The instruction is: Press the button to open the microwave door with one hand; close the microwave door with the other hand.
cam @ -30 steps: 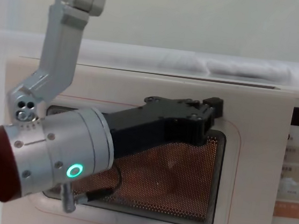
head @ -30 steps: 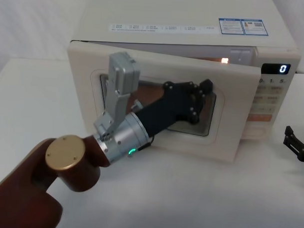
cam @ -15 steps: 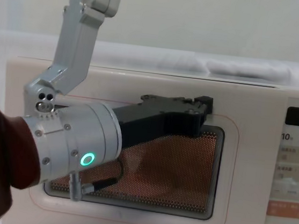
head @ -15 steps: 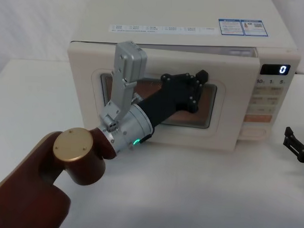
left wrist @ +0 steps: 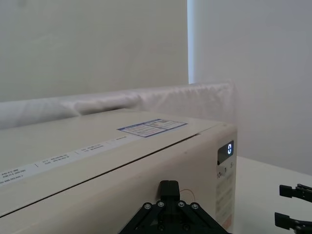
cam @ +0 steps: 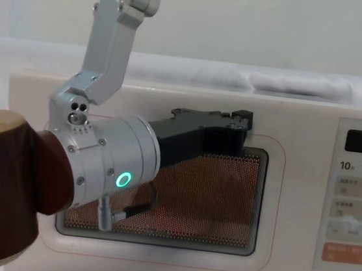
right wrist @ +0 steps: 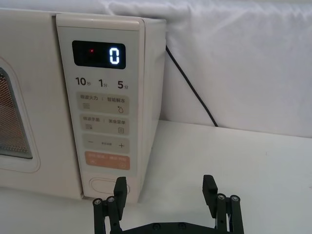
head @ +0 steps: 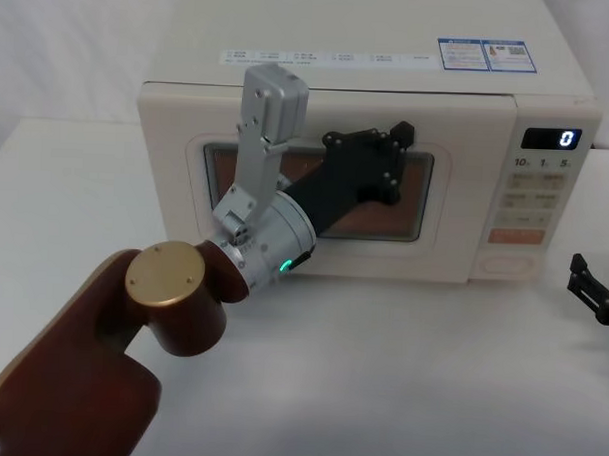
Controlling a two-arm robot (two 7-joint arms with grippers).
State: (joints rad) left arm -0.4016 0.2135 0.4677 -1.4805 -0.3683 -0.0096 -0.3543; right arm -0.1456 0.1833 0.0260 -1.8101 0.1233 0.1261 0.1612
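Observation:
The microwave door lies flush with the cream microwave front, its mesh window facing me. My left gripper, black on a silver wrist with a green ring, is shut and its tip rests against the door at the window's upper right edge. From the left wrist view the fingertips touch the door just under the top seam. The button sits at the bottom of the control panel, untouched. My right gripper hovers open off to the right of that button, low over the table.
The control panel shows a lit "0" display and an orange key above the button. A black power cord runs down behind the microwave's right side. The white table stretches out in front; a white cloth backs the scene.
The door swung from ajar to flush against the microwave, with my left gripper travelling forward along with it. The right gripper stayed where it was.

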